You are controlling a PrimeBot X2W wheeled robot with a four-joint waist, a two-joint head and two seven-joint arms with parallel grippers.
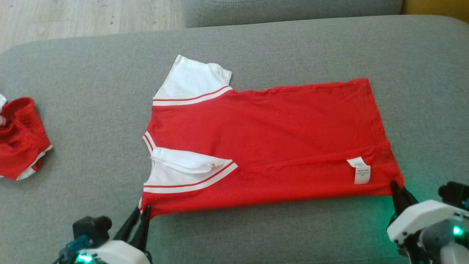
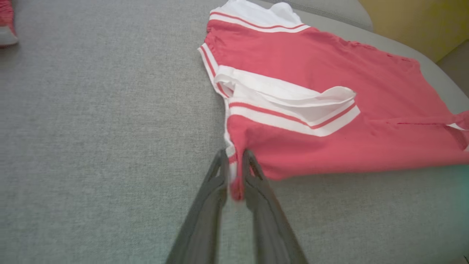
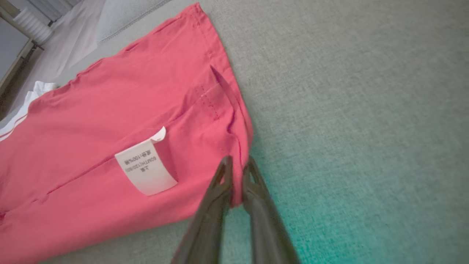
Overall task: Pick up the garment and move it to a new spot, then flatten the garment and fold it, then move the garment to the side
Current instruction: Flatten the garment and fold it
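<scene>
The garment [image 1: 263, 135] is a red T-shirt with white sleeves, inside out, spread flat across the grey cushion with its near edge folded over. My left gripper [image 1: 142, 209] is shut on its near left corner by the sleeve, and the left wrist view has the garment [image 2: 329, 95] pinched between the fingers [image 2: 216, 183] of that gripper [image 2: 235, 156]. At the near right hem corner my right gripper [image 1: 395, 184] is shut on the cloth. In the right wrist view the garment [image 3: 110, 139], with its white care label [image 3: 144, 170], sits clamped in the right gripper [image 3: 238, 161].
A second red garment with white trim [image 1: 20, 137] lies bunched at the cushion's left edge. The grey cushion [image 1: 91, 80] stretches wide on all sides of the shirt. Another cushion [image 1: 293, 9] and pale wooden floor [image 1: 73, 14] lie beyond the far edge.
</scene>
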